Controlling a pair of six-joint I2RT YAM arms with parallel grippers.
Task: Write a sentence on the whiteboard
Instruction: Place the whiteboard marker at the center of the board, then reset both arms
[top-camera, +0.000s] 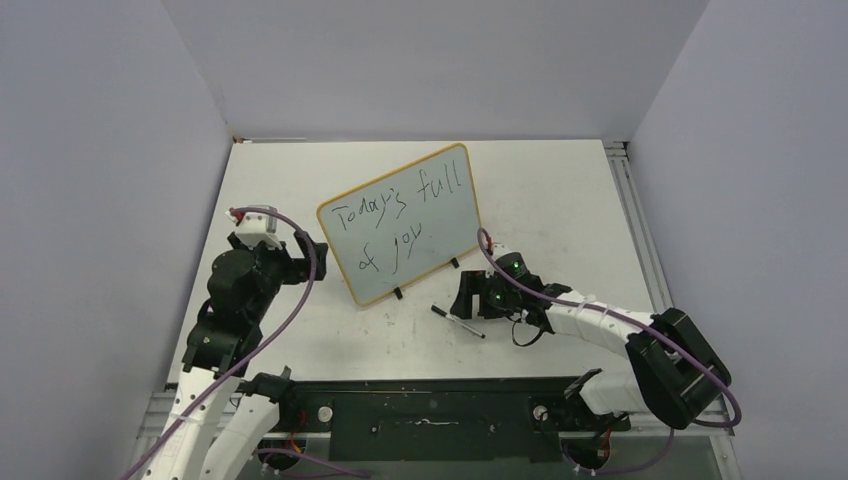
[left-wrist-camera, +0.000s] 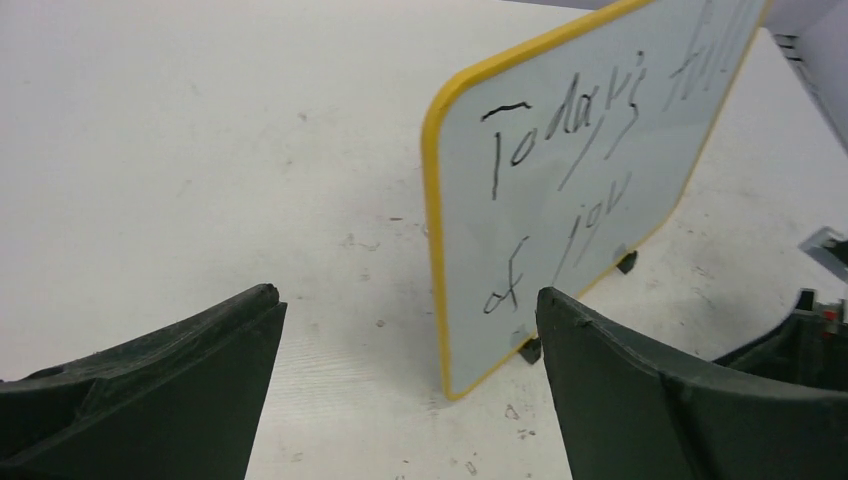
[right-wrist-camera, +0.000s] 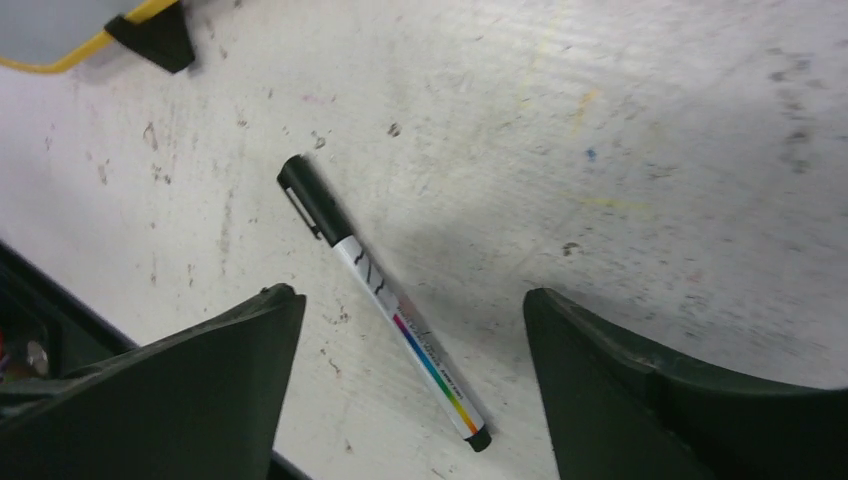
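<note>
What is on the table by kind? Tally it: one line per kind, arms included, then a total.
Whiteboard: 1
Marker pen: 1
Robot arms: 2 (left arm, right arm)
Total: 4

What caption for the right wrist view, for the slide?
Capped marker lying on the table below the open right gripper, whiteboard corner at top left.
</note>
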